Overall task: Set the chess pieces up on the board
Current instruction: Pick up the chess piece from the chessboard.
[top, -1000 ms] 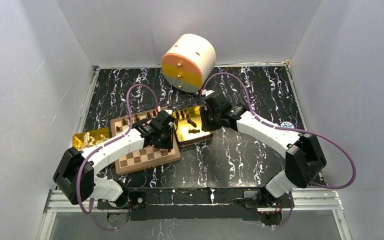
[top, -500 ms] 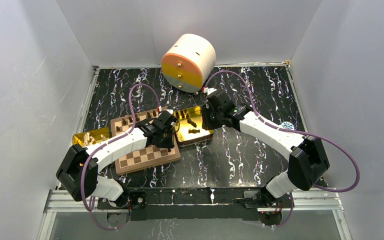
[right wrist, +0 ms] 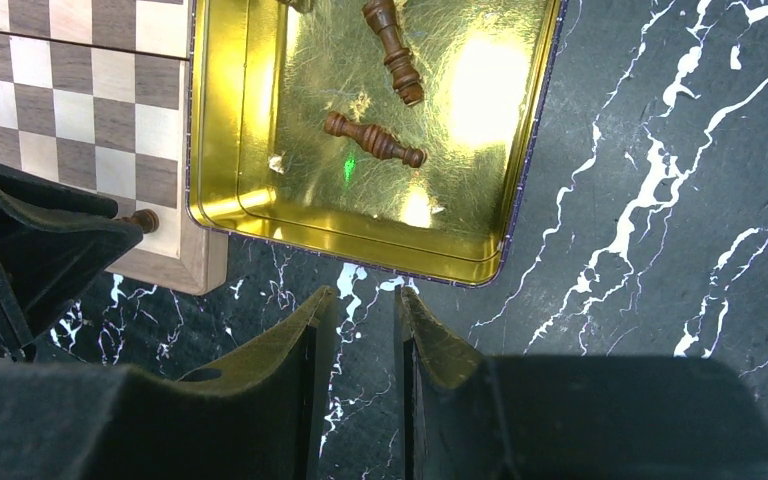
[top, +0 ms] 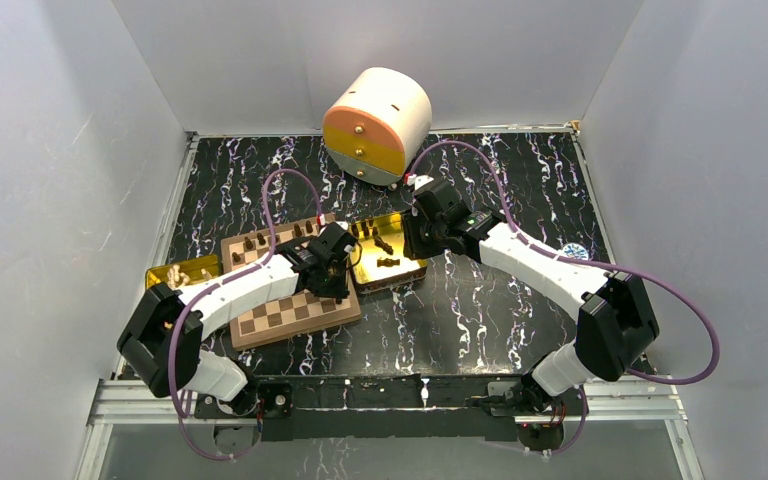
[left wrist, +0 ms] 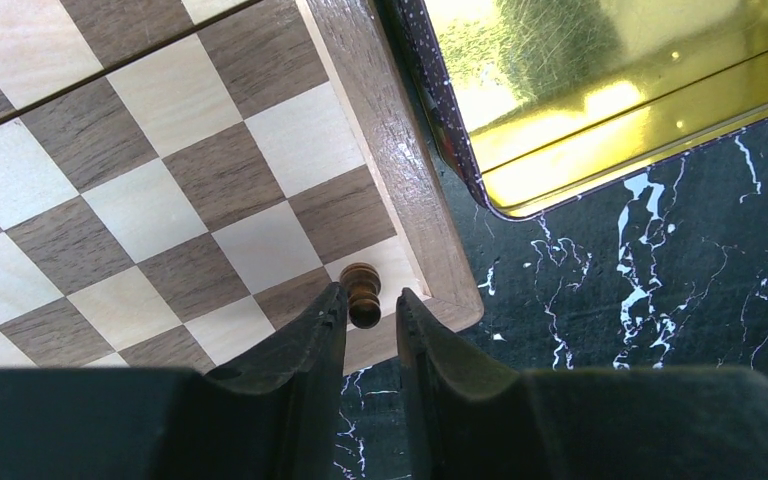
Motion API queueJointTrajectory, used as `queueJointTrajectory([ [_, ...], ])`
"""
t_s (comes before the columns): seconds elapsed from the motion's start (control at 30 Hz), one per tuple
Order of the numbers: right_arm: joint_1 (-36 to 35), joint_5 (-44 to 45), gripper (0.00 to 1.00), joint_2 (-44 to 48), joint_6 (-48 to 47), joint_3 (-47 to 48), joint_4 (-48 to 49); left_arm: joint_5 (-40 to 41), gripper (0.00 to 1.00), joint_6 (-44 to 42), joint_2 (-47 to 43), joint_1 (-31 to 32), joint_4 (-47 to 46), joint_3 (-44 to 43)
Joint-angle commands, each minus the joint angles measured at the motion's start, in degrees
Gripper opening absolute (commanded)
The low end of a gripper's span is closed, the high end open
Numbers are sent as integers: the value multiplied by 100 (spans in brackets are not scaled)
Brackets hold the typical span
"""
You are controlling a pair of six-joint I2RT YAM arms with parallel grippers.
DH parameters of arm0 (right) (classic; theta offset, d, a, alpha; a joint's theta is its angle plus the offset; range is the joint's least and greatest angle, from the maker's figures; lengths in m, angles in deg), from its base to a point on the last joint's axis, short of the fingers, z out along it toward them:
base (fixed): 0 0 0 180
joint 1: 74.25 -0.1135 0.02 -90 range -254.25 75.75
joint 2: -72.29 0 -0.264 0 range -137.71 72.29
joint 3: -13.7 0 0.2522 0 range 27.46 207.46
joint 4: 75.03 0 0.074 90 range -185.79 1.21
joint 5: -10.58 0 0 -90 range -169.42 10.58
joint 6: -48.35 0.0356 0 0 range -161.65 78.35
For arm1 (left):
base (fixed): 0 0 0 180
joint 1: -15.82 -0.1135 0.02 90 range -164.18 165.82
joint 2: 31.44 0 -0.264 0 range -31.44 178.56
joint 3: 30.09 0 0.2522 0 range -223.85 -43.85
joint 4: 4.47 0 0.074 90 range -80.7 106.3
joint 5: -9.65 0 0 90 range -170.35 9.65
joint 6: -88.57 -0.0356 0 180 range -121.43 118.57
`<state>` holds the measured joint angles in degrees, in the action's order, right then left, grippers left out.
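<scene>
From above, the board lay flat on the black marbled table. A shiny gold tin sat just beside its right edge, likely so loose chess pieces were close at hand. The left gripper hung over the board's near right corner, and the right gripper over the tin's right side. In the left wrist view, the matte black fingers flanked one small turned piece standing upright on the corner square by the grained wooden border. I could not tell whether they were clenched on it or had let go. The right wrist view showed its own jaws narrowly parted and empty. They were above bare table off the board's right corner, apparently waiting to reach two slender lathe-turned pieces lying on the tin's scratched, mirror-like floor.
</scene>
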<state>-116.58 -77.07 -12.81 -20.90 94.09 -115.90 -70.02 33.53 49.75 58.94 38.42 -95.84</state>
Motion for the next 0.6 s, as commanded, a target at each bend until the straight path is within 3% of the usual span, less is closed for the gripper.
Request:
queueJointTrajectory([
  [0.0,40,-68,36,182,-52,-14,198,160,23,6,-25,39,22,66],
  [0.27,40,-83,36,185,-48,-10,204,189,19,-15,19,40,23,75],
  [0.57,49,-76,36,235,-53,-45,215,211,20,-33,28,39,56,85],
])
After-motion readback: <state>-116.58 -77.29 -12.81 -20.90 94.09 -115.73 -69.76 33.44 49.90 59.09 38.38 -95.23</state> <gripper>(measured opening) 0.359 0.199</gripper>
